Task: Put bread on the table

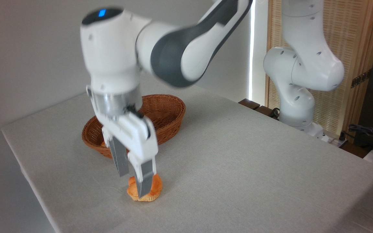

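Fixed camera view, gripper [134, 184] pointing down, fingers spread apart, nothing clamped, bread [151, 191] resting on the table [254, 161] directly beneath the fingertips, near finger overlapping it, contact unclear, wicker basket [170, 110] just behind.

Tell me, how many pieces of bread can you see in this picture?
1 for sure: the bread on the table, under the claw. The arm hides part of the basket, so another may be hidden there.
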`<state>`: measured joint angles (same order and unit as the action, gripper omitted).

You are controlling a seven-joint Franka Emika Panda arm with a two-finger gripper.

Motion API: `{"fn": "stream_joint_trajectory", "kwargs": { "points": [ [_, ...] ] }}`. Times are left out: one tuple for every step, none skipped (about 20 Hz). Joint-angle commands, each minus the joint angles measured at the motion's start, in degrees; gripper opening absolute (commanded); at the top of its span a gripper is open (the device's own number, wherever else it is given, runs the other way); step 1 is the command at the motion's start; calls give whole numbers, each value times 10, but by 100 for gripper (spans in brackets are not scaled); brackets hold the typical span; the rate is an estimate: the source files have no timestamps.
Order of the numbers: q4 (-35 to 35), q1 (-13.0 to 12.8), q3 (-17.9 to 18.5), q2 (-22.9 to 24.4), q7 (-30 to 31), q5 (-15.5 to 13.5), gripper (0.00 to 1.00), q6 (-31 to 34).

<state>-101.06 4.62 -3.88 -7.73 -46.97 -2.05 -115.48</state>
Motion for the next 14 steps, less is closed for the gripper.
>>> {"fn": "stream_joint_trajectory", "kwargs": {
  "points": [
    [-10,9,-2,73,-1,-6,100,51],
    [-10,9,-5,88,0,-13,100,79],
    [-9,9,-5,94,1,-17,100,93],
    [-7,9,-6,99,1,-22,100,106],
    [12,9,-8,104,2,-34,100,135],
    [23,9,-9,104,4,-38,100,153],
    [41,9,-10,103,5,-44,100,190],
    [50,9,-10,103,4,-44,100,203],
    [60,9,-15,103,5,-44,100,216],
    [61,9,-20,103,6,-44,100,217],
    [61,9,-28,104,4,-37,100,221],
    [61,9,-31,105,5,-36,100,222],
    [61,9,-33,104,8,-36,100,222],
    [61,9,-33,103,9,-36,100,221]
  ]
}}
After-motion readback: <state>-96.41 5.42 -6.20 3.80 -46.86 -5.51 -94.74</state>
